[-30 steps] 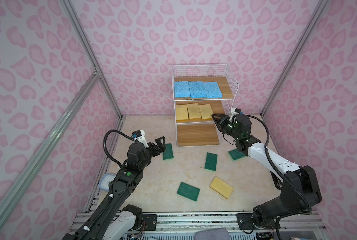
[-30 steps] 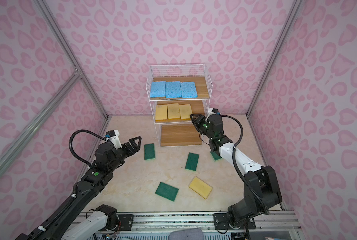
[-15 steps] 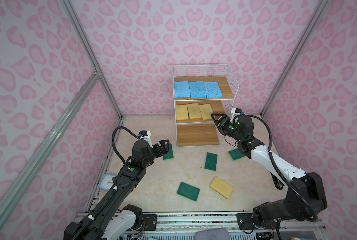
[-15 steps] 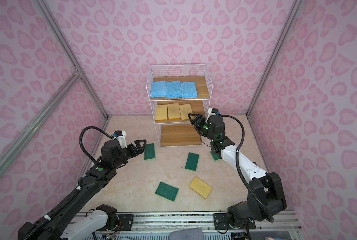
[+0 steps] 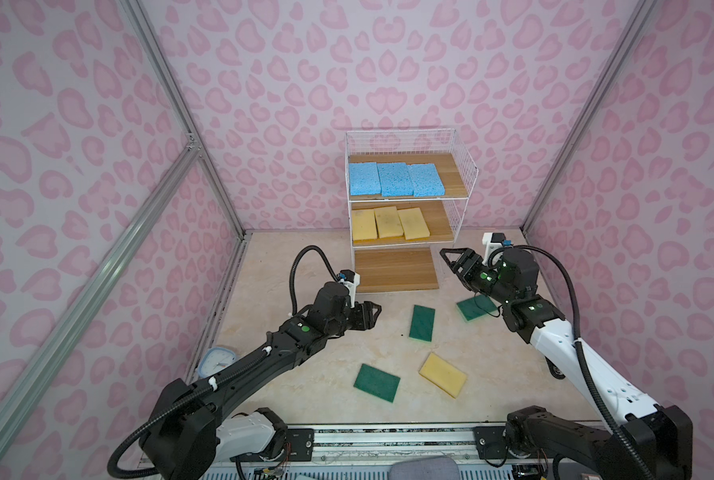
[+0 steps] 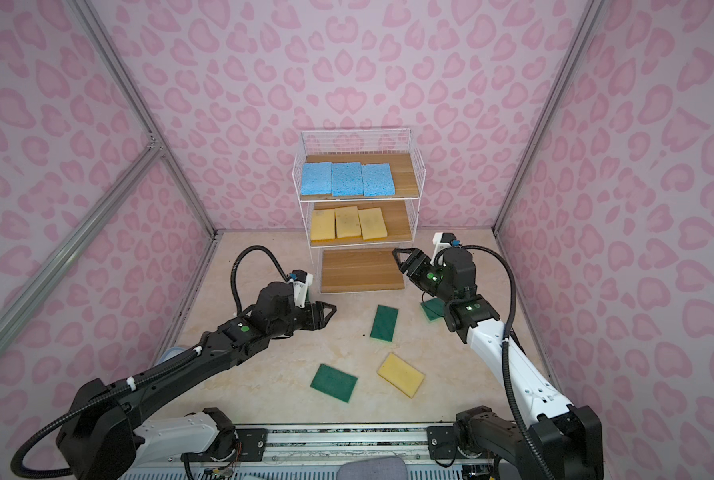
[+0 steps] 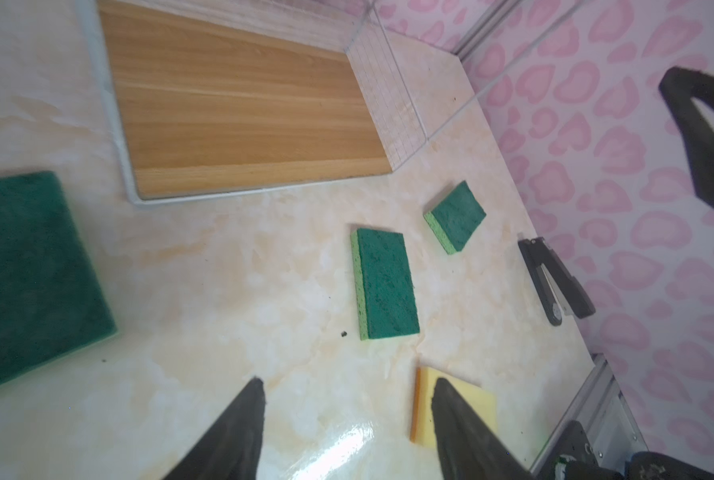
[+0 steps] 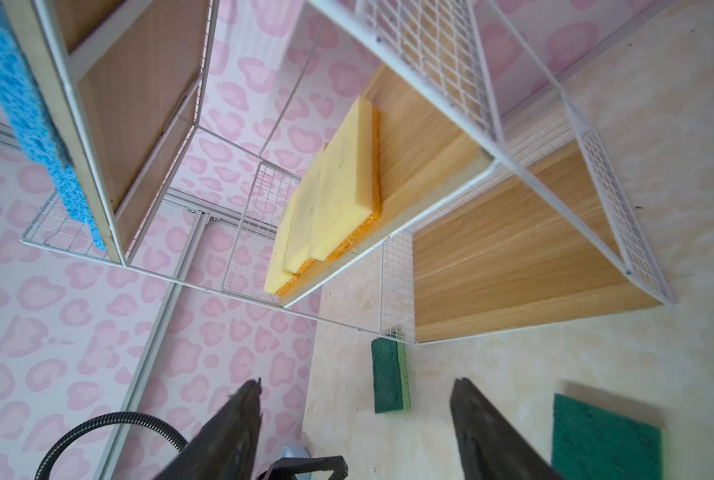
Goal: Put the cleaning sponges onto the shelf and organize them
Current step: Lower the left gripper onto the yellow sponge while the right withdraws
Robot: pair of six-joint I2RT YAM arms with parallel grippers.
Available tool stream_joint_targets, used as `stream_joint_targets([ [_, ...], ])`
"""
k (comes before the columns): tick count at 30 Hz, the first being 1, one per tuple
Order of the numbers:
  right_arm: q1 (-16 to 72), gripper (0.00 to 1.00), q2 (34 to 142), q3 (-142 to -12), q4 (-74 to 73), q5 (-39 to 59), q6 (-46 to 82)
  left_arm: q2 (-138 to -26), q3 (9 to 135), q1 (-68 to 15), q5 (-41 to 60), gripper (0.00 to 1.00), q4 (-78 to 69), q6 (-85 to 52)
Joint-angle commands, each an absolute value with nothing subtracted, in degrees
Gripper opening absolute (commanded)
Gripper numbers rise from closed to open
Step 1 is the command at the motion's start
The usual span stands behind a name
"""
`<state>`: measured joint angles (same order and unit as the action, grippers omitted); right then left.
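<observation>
Top views: the shelf [image 5: 465, 166] holds three blue sponges [image 5: 394, 178] on its top board and three yellow sponges [image 5: 388, 222] on the middle one. The bottom board [image 5: 394, 270] is bare. Loose on the bench [image 5: 492, 353] are three green sponges [image 5: 421, 323] in sight, one partly hidden under the right arm, and a loose yellow sponge [image 5: 442, 375]. The left pincer [image 5: 375, 313] is low near the shelf's foot. The right pincer [image 5: 450, 259] is beside the middle board.

Left wrist: the pincer [image 7: 347, 386] is spread with nothing in the gap. A fourth green sponge [image 7: 31, 282] lies flat just aside of the fingers, not between them.

Right wrist: the pincer [image 8: 357, 386] is spread and empty, facing the shelved yellow row.

Handling (judgement): the sponges are light, soft and squashy, and the rough green face should resist slipping. Pinch across the short width at mid-length with a moderate squeeze.
</observation>
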<state>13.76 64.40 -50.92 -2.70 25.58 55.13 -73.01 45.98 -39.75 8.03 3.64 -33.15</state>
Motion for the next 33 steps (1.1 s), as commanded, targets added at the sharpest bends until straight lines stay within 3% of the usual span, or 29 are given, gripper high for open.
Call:
stream_joint_targets([
  [1, 10.6, 0.73, 60.6, -47.2, 0.5, 28.6, 53.7, -77.7, 47.6, -42.9, 8.8, 0.62, 2.0, -33.2],
  [16, -2.7, 0.71, 49.4, -33.5, 5.9, 39.2, 51.8, -94.7, 54.0, -55.4, 10.0, 0.53, -0.6, -36.1],
  [33, -5.2, 0.71, 46.9, -31.1, 7.5, 40.9, 50.2, -105.1, 60.7, -63.9, 5.0, 0.44, 0.0, -38.0],
])
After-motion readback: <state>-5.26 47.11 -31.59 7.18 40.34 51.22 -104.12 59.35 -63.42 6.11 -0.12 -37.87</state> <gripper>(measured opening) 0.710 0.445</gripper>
